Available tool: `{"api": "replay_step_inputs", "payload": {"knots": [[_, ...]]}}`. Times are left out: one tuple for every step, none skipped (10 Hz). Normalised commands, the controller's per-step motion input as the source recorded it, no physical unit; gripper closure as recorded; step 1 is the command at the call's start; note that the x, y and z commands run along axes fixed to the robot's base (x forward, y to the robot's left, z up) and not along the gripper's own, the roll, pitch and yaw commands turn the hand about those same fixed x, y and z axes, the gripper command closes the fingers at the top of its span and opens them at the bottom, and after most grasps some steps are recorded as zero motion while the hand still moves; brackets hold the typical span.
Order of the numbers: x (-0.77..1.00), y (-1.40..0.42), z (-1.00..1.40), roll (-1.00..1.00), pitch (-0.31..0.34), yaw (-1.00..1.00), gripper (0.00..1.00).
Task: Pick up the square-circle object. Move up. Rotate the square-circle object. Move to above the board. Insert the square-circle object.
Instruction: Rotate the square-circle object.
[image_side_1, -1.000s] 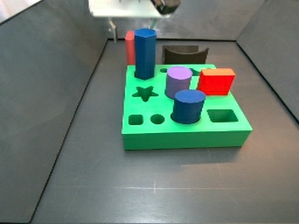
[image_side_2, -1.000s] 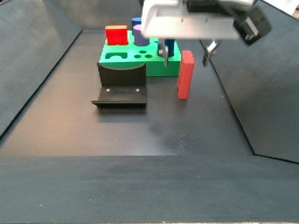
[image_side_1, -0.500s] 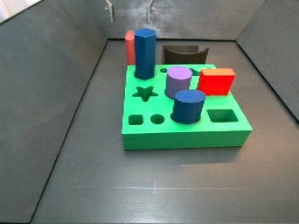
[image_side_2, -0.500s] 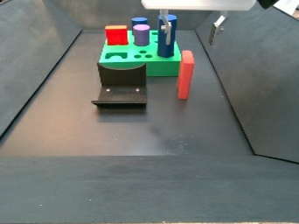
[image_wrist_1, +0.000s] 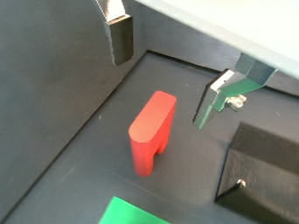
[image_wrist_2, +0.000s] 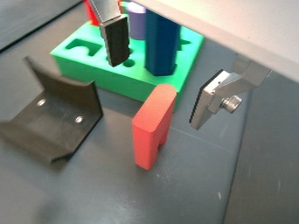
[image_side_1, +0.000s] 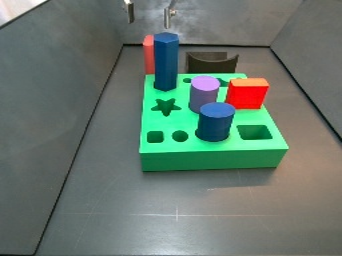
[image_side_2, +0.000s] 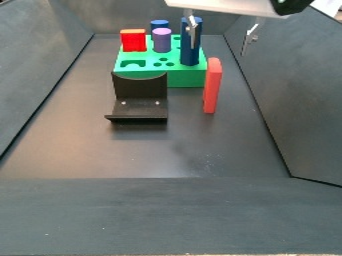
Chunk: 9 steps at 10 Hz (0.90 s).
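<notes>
The square-circle object (image_side_2: 211, 85) is a salmon-red slab standing upright on the dark floor, close beside the board (image_side_2: 147, 72). In both wrist views it shows below the open jaws: object (image_wrist_1: 152, 131), object (image_wrist_2: 152, 129). In a side view the tall blue peg partly hides the object (image_side_1: 148, 52). The gripper (image_side_2: 221, 30) hangs high above the object, open, with nothing between its fingers (image_wrist_1: 121, 42). Only the fingertips of the gripper (image_side_1: 150, 14) show there. The board (image_side_1: 214, 148) is bright green.
On the board stand a tall blue peg (image_side_1: 164, 60), a purple cylinder (image_side_1: 203, 93), a blue cylinder (image_side_1: 215, 120) and a red cube (image_side_1: 247, 93). The fixture (image_side_2: 138, 105) sits on the floor beside the board. Grey walls enclose the floor.
The gripper has risen: its body filled the top of the side views a second ago, and only the fingertips show in one of them now. The object has not moved.
</notes>
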Motion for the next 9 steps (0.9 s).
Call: {"api": "replay_step_inputs", "payload": {"knots": [[0.02,0.03,0.0,0.01,0.007,-1.0,0.0],[0.02,0.03,-0.01,0.01,0.008,-1.0,0.0],[0.02,0.03,-0.01,0.01,0.008,-1.0,0.0],[0.02,0.03,-0.01,0.01,0.008,-1.0,0.0],[0.02,0.03,-0.01,0.01,0.009,-1.0,0.0],[0.02,0.03,-0.01,0.01,0.01,-1.0,0.0],[0.02,0.03,-0.01,0.01,0.011,-1.0,0.0],[0.02,0.02,-0.01,0.01,0.012,-1.0,0.0],[0.02,0.02,-0.01,0.01,0.013,-1.0,0.0]]}}
